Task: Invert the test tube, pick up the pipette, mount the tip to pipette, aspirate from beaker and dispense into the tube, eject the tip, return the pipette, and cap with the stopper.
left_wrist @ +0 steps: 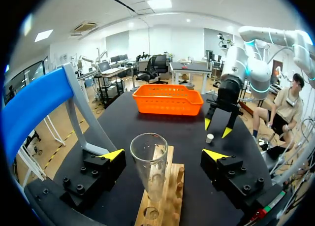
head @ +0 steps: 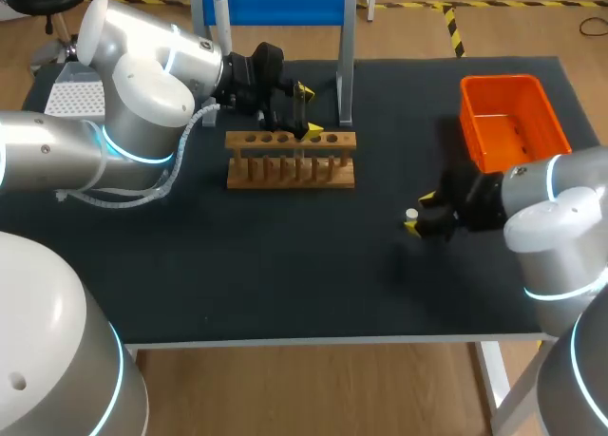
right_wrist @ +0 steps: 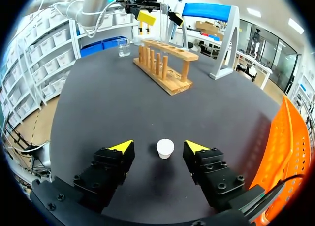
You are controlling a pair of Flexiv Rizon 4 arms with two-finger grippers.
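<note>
Head view, left end effector (head: 309, 111): held over the wooden test tube rack (head: 291, 161), fingers apart.
Head view, right end effector (head: 420, 213): low over the desk (head: 266, 274), fingers apart on either side of the white stopper (head: 411, 214), with the orange basket (head: 508, 123) near.
Head view, hazard: both arms were engaged at once. The stopper is the last step of the task, so gripping it now would probably tie up the right arm for the capping.
Left wrist view, test tube (left_wrist: 149, 159): stood in the rack, open mouth toward the end effector, between the spread fingers and touched by neither. It sat nearer one finger than the other.
Left wrist view, hazard: an off-centre closure could let one finger strike first and tilt the glass against the rack hole. Too hard a clamp could crack it, and too light a clamp could let it slip.
Right wrist view, stopper: stood on the desk between the open fingers, clear of both.
Right wrist view, hazard: the stopper appeared small and light. Uneven finger contact could push or topple it and send it rolling out of the grasp.
Right wrist view, beaker (right_wrist: 124, 48): stood beyond the rack, near the left arm. A wide swing there could knock it over.
</note>
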